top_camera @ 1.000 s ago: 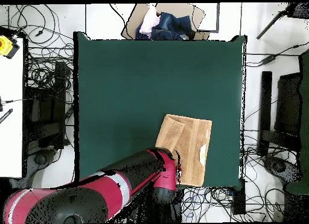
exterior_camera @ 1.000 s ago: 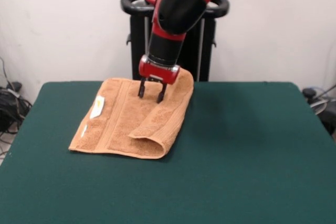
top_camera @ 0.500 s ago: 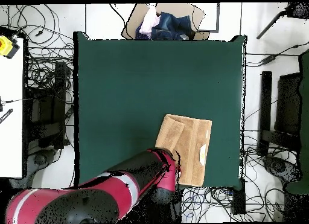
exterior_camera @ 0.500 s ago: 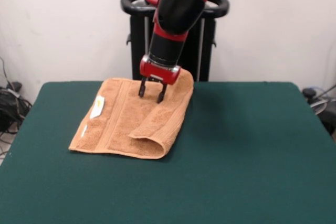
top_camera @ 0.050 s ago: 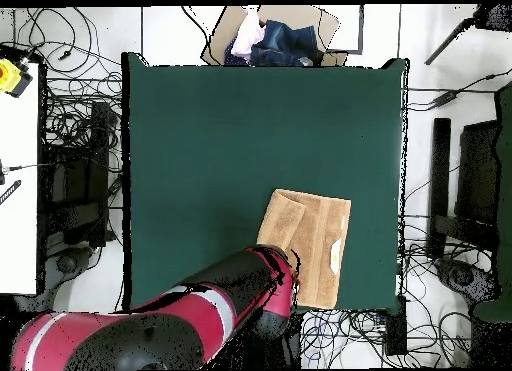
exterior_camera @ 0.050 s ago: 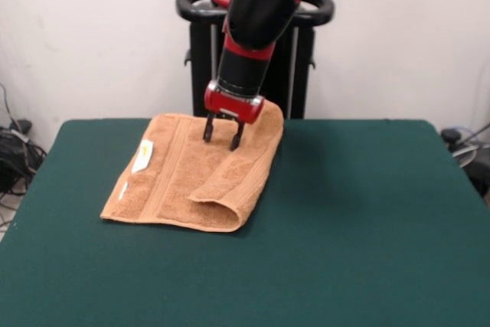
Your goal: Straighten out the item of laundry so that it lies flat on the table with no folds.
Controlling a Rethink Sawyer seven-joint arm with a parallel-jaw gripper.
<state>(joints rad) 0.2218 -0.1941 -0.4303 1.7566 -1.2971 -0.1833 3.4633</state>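
An orange-tan towel lies on the dark green table near its far left side, with its right part folded over into a doubled flap. A small white tag shows on its left part. My gripper hangs just above the towel's far end, open, with nothing between its two dark fingers. In the overhead view the towel lies by the table's lower right corner, and the red arm covers the gripper and the towel's lower left corner.
A black stand rises behind the table's far edge. In the overhead view a cardboard box of clothes sits beyond the table's top edge, and cables and equipment crowd the floor on both sides.
The arm has shifted slightly; the gripper stays open just above the towel's far end. The towel has not moved.
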